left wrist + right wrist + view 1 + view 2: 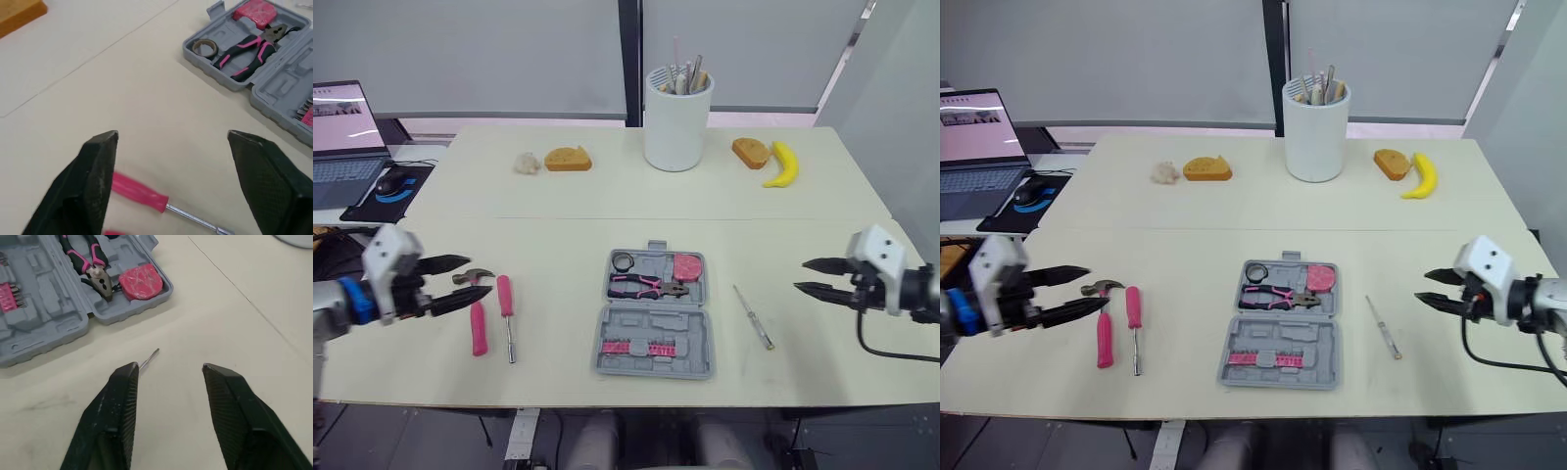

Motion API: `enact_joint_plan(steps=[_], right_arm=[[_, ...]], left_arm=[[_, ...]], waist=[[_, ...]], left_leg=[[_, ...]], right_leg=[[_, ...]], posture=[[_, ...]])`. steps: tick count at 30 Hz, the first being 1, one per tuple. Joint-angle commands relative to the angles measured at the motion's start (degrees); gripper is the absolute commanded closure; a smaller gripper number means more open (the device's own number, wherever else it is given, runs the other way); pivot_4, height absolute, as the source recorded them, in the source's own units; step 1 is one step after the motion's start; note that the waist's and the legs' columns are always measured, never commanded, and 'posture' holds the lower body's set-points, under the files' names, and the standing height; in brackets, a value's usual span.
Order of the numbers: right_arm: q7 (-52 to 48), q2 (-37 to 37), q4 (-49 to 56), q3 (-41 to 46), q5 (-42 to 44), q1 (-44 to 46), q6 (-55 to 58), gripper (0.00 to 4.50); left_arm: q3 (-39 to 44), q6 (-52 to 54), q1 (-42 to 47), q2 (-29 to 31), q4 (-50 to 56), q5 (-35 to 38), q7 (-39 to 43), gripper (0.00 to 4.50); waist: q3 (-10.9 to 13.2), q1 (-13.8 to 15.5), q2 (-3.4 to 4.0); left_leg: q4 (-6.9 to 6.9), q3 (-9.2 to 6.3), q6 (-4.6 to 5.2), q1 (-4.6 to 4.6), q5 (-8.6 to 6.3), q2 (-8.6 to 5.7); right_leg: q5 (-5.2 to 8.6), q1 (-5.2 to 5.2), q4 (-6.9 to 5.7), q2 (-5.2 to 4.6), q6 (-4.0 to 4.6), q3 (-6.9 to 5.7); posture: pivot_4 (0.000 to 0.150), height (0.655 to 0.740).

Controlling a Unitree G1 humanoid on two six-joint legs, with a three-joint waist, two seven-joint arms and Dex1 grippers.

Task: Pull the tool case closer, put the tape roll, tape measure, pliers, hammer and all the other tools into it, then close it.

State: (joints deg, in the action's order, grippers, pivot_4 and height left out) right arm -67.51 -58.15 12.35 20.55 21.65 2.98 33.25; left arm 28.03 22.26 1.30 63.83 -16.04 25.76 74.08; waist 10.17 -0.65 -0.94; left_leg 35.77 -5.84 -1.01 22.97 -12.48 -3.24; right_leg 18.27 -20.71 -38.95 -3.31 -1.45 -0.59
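Presently, the left pincer [480,276] is being held wide open and empty over the desk [558,230]. The hammer [478,323] and a pink-handled screwdriver [507,313] are lying just beside its fingertips. The right pincer [800,274] is likewise being held open with nothing gripped, and a thin screwdriver [754,316] is lying just ahead of its tips. Between the two pincers, well apart from each, the open tool case [654,338] is carrying the tape roll [624,261], pliers [649,287] and tape measure [687,265].
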Motion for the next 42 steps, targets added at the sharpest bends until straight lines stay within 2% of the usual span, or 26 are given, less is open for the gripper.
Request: enact_joint_plan(steps=[1,4,5,8,15,29,35,42], right_arm=[[-1.6,-3.1,-0.4,6.3,2.9,-1.3,2.4,1.09],[-1.6,-4.0,-2.5,6.9,2.3,-2.2,0.8,0.18],[-1.6,-4.0,-3.1,6.7,2.3,-2.4,0.5,0.03],[-0.9,-3.6,-4.3,5.3,1.4,-3.1,-1.2,0.03],[0.4,-3.6,-4.2,3.7,1.4,-3.1,-2.1,0.03],[3.2,-3.7,-4.6,0.9,-0.7,-2.4,-4.6,0.03],[1.1,-5.1,-4.8,-1.6,-2.9,-0.5,-10.5,0.03],[-5.1,-8.1,-7.8,-11.5,-9.2,6.7,-23.8,0.03]], left_arm=[[6.7,-0.4,-0.8,5.5,-10.5,-0.1,3.3,0.00],[7.6,-1.2,-0.9,7.0,-16.9,-0.7,3.7,0.00],[7.7,-1.9,-1.4,7.0,-19.0,-1.2,3.6,0.00],[8.1,-3.6,-3.3,6.4,-21.4,-1.8,3.5,0.00],[9.0,-2.5,-4.7,4.0,-15.9,-0.4,1.3,0.00],[10.4,-4.1,-5.4,3.5,-14.6,-0.5,-0.7,0.00],[7.5,0.1,-3.2,1.5,-2.8,2.5,-1.3,0.00],[-4.4,9.2,6.0,-5.9,20.6,9.3,-6.1,0.00]], waist=[[0.0,0.0,0.01],[0.0,0.1,0.02],[0.0,0.1,0.03],[0.0,0.1,0.01],[0.0,0.4,0.01],[0.0,0.3,0.01],[0.0,0.4,0.01],[0.0,0.4,0.01]], left_leg=[[-0.02,0.03,0.00,0.01,0.00,0.01],[-0.05,0.06,0.00,0.00,0.00,0.03],[-0.05,0.09,0.00,0.00,0.00,0.03],[-0.06,0.24,-0.01,0.10,0.00,0.03],[0.01,0.22,-0.02,0.44,0.00,0.02],[0.02,0.23,-0.02,0.51,0.00,0.01],[0.05,0.24,-0.02,0.51,0.00,0.00],[0.19,0.24,-0.03,0.52,0.01,-0.03]], right_leg=[[0.01,-0.05,-0.02,0.00,0.02,0.01],[0.01,-0.18,-0.01,-0.02,0.02,0.01],[0.01,-0.29,-0.01,-0.06,0.02,0.01],[0.01,-0.46,-0.02,-0.15,0.02,0.07],[-0.01,-0.59,-0.06,-0.20,0.02,0.05],[-0.01,-0.64,-0.07,-0.20,0.02,0.05],[-0.01,-0.62,-0.07,-0.20,0.01,0.05],[-0.07,-0.55,-0.09,-0.19,-0.08,0.05]], posture=[[0.150,0.7400],[0.150,0.7400],[0.150,0.7400],[0.150,0.7400],[0.150,0.7400],[0.150,0.7400],[0.150,0.7400],[0.150,0.7400]])
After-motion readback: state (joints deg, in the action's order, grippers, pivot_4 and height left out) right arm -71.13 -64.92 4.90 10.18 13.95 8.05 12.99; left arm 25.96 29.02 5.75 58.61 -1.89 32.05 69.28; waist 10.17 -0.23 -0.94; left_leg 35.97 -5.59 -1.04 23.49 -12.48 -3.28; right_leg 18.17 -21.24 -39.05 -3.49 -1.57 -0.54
